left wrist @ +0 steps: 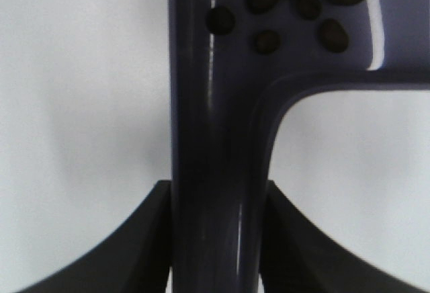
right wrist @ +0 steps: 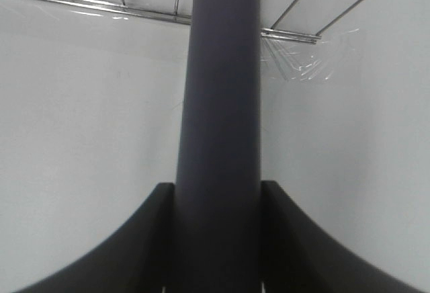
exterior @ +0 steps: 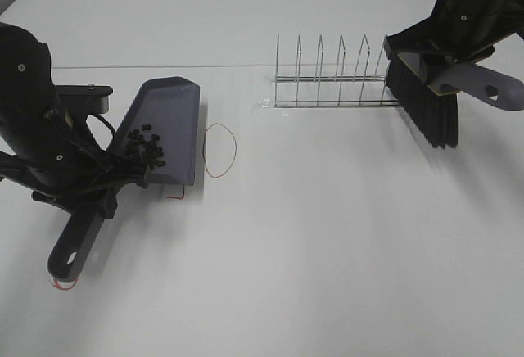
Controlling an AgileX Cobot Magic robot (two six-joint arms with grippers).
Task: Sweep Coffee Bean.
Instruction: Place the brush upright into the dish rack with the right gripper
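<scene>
Purple-grey plastic dustpan (exterior: 168,115): handle clenched in the left pincer (left wrist: 218,239), kept roughly level, likely so nothing rolls out.
Dark oval coffee beans (exterior: 146,146): heaped inside the pan, just ahead of that pincer; sweeping looks done.
Black-bristled brush (exterior: 430,107): grasped by the right pincer (right wrist: 218,239), bristles hanging clear of the white worktop (exterior: 327,250).
Thin red string loop (exterior: 219,151): beyond the pan's lip, away from the left pincer.
Wire rack (exterior: 327,74): just beside the right pincer.
</scene>
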